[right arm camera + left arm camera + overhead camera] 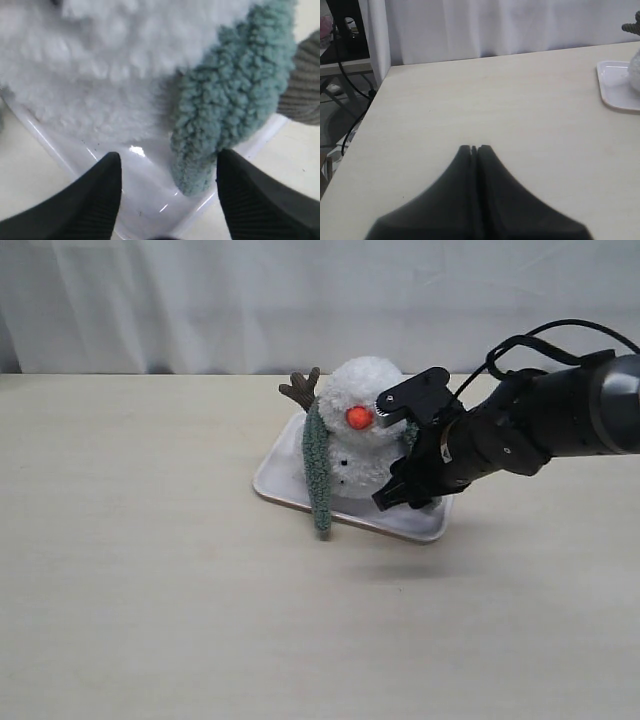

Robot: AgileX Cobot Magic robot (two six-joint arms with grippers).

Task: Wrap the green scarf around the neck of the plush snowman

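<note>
2 hands: right hand [382, 453] agape beside green scarf [318, 475] on tray [283, 462], left hand [474, 148] clenched

1. The plush snowman [360, 455] is fluffy white, with an orange-red nose [358, 418], tiny black buttons [345, 458] and a brown twig arm [302, 388].
2. The green scarf [318, 475] is a muted sage green with a nubbly, curly texture.
3. The tray [280, 475] is plain glossy white.
4. The desk [150, 570] is pale cream with faint wood grain.
5. The curtain [200, 300] is white.
6. The right arm [545, 425] is black and dark grey; its jaws are black and finely ribbed.
</note>
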